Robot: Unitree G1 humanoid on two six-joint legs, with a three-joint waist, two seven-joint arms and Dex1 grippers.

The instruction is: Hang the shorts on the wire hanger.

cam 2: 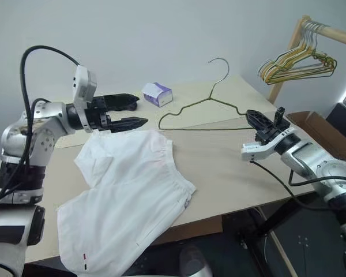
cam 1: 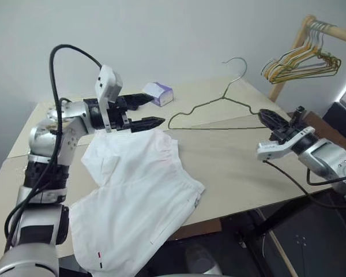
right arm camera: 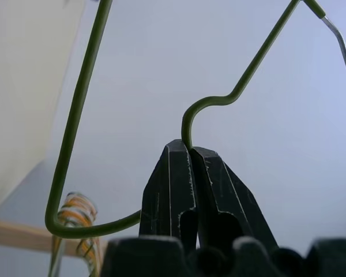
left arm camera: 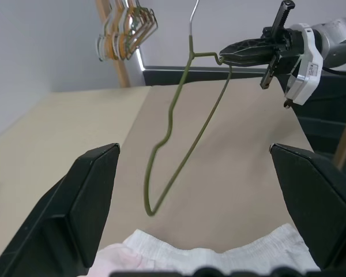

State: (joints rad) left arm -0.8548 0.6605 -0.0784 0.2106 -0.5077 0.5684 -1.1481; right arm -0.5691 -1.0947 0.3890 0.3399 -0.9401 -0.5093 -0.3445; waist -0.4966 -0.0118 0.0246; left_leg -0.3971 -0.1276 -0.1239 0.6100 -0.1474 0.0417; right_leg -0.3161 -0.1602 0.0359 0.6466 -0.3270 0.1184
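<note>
The white shorts (cam 1: 139,193) lie spread flat on the tan table (cam 1: 242,161), one leg hanging over the near edge. My left gripper (cam 1: 156,109) hovers open just above their far edge, pointing right, with nothing between its fingers (left arm camera: 95,196). The olive-green wire hanger (cam 1: 218,101) stands upright above the table, hook on top. My right gripper (cam 1: 269,119) is shut on the hanger's right corner; the wire bend is pinched between the closed fingertips (right arm camera: 188,151). In the left wrist view the hanger (left arm camera: 187,109) hangs ahead, beyond the shorts' waistband (left arm camera: 219,254).
A small purple-and-white tissue box (cam 1: 159,93) sits at the table's far side. A wooden rack with a bunch of yellow, green and orange hangers (cam 1: 300,60) stands at the back right. A cardboard box (cam 2: 318,126) lies beyond the table's right end.
</note>
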